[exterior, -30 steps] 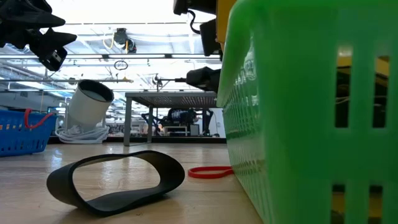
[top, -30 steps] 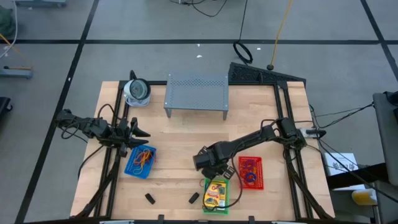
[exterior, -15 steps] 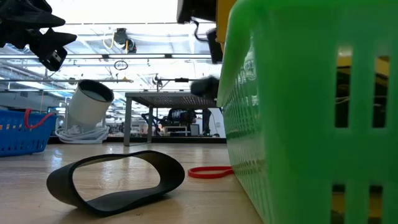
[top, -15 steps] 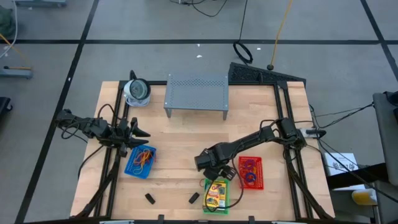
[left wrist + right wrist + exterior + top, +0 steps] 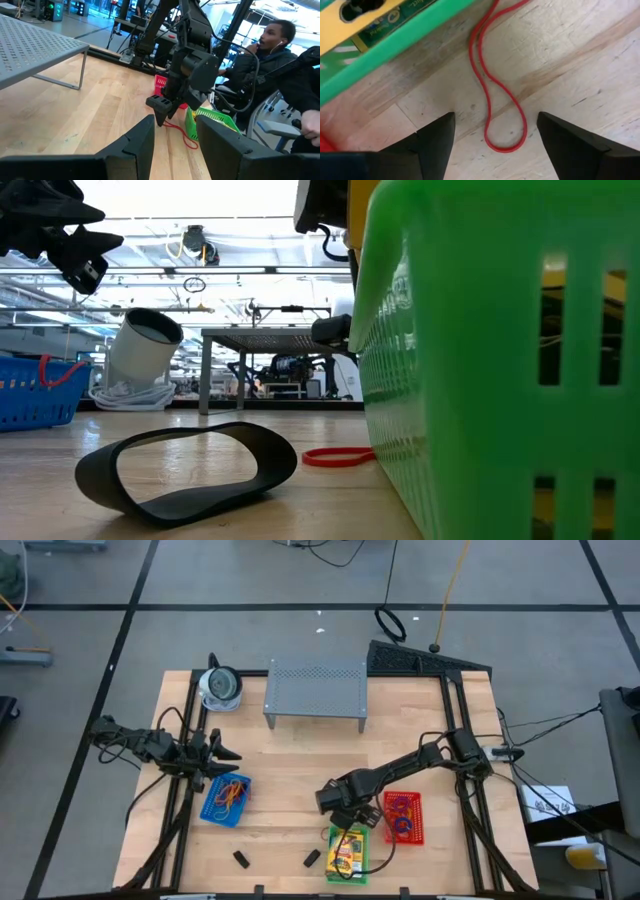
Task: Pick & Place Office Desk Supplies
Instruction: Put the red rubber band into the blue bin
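Our right gripper [image 5: 487,132] wide open, empty, over red rubber band [image 5: 492,95] lying on wood at green basket's [image 5: 395,47] 12 o'clock edge. Band thin, floppy, light; pinch loop's free end.

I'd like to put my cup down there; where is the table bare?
Bare wood lies between the shelf and the blue basket, and right of the shelf. It is crowded near the green basket, where the right gripper hangs open over a red band.
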You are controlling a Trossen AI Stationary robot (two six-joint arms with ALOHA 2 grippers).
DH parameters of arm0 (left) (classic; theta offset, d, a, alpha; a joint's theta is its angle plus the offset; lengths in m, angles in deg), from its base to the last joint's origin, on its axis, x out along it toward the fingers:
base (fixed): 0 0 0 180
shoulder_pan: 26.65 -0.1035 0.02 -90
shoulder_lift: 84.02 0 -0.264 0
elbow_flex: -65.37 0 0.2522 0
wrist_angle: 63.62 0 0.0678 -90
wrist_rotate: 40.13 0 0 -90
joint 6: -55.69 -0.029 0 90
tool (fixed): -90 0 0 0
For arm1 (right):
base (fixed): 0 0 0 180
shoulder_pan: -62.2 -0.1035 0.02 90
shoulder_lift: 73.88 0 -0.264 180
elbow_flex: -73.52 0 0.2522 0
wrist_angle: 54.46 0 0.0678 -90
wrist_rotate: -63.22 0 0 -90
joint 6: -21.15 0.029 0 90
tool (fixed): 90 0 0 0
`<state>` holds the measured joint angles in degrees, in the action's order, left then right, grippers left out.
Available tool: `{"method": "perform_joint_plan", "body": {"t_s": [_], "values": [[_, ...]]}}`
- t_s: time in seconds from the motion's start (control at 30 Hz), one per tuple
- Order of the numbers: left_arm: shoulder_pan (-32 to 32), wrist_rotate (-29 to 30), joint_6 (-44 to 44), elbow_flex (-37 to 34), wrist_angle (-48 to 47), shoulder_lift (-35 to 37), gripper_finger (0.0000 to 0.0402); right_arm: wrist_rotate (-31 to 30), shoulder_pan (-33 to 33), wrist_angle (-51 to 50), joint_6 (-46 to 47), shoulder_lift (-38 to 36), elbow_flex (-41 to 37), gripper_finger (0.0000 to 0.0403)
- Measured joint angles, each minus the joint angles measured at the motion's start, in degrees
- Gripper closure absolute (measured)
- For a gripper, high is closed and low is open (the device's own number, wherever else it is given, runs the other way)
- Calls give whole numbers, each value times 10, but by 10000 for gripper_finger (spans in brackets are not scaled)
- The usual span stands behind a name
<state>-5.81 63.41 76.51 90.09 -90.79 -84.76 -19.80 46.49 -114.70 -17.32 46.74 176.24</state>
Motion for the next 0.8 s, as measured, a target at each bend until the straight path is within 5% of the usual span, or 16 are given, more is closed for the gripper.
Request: {"method": "perform_joint_plan", "body": {"t_s": [0.8], "values": [[0, 0, 0, 0, 0, 0, 247, -46, -1, 13, -8, 2, -4, 147]]}}
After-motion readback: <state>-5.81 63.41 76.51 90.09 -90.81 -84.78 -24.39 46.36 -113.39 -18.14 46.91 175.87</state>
